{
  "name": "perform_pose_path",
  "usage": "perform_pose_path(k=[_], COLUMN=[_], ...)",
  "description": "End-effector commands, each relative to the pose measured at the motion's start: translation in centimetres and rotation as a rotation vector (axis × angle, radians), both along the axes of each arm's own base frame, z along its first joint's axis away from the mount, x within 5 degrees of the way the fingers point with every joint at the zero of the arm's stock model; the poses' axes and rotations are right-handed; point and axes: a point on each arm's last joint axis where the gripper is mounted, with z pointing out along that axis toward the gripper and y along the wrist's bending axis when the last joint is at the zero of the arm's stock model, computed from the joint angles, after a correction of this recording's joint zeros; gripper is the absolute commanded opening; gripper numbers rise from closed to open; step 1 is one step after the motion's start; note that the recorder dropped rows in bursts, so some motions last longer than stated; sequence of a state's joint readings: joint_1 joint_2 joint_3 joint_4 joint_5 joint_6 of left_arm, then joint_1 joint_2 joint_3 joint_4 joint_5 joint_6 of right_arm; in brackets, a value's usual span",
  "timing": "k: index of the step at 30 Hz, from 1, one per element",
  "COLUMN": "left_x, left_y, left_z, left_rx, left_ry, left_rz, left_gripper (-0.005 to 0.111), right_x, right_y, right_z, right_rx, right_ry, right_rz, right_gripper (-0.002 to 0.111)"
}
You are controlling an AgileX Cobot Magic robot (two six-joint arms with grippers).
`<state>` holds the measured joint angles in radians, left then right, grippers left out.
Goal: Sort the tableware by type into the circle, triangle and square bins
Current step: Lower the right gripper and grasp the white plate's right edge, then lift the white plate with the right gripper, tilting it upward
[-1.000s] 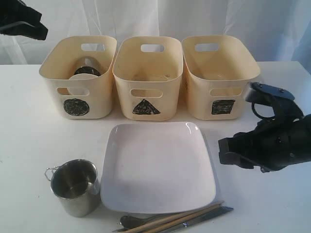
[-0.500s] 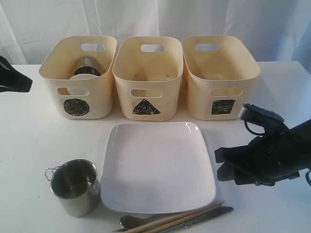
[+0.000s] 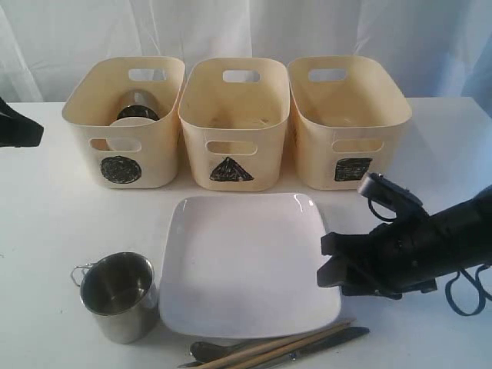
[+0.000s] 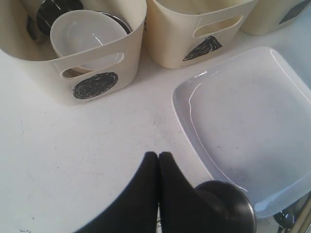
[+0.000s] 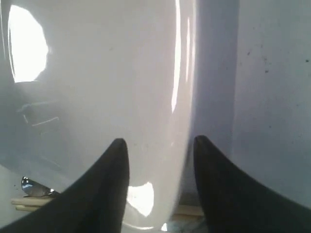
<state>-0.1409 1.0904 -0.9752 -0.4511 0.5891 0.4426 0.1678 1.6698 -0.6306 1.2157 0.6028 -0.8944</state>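
Observation:
The large white square plate (image 3: 246,261) lies flat in front of the three cream bins: circle (image 3: 123,165), triangle (image 3: 234,157), square (image 3: 350,154). My right gripper (image 3: 327,263) is open at the plate's right edge. In the right wrist view the plate (image 5: 97,87) has its rim between the spread fingers of the gripper (image 5: 160,143), one finger over the plate, the other over the table. My left gripper (image 4: 159,155) is shut and empty, hovering at the far left (image 3: 27,132). A small white bowl (image 4: 85,36) and a steel vessel (image 3: 138,104) sit in the circle bin (image 4: 92,73).
A steel mug (image 3: 119,296) stands at the plate's front left corner. Chopsticks (image 3: 292,344), a knife (image 3: 338,338) and a spoon (image 3: 204,351) lie along the plate's front edge. The triangle bin (image 4: 194,34) and the square bin look empty from the exterior view.
My right gripper has moved left and lower, up to the plate's right edge. The left arm has dropped from the upper left corner to the table's far left side.

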Motion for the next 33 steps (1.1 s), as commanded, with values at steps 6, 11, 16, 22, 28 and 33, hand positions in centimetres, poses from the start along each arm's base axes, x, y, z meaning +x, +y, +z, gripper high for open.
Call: perform_pose_path(k=[6,11,16,22,28,33], left_x=[-0.2,-0.1,-0.1,-0.1,-0.1,0.0], left_y=[0.0,0.0,0.0,0.0,0.0,0.1], left_z=[0.0,0.1,0.1,0.1,0.1,0.1], left_rx=[-0.011,-0.011,-0.012,-0.012,-0.008,-0.009], left_ry=[-0.010,-0.012,-0.018,-0.018,-0.020,-0.028], left_rz=[0.004,0.006,0.009,0.009,0.010,0.014], left_gripper=[0.000,0.000,0.000,0.000,0.000,0.000], right_x=[0.5,0.8,1.0,1.2,1.3,1.4], right_y=[0.0,0.1,-0.1,-0.4,-0.4,-0.4], right_z=[-2.4,-2.9,-3.6,-3.8,-3.2,-1.2], right_rx=[0.019,0.032,0.009,-0.029,-0.029,-0.014], right_ry=[0.046,0.034,0.033,0.020,-0.001,-0.072], right_rz=[-0.013,-0.032,-0.045,-0.075,-0.081,-0.088], right_gripper=[0.041,0.036,0.016,0.000,0.000,0.000])
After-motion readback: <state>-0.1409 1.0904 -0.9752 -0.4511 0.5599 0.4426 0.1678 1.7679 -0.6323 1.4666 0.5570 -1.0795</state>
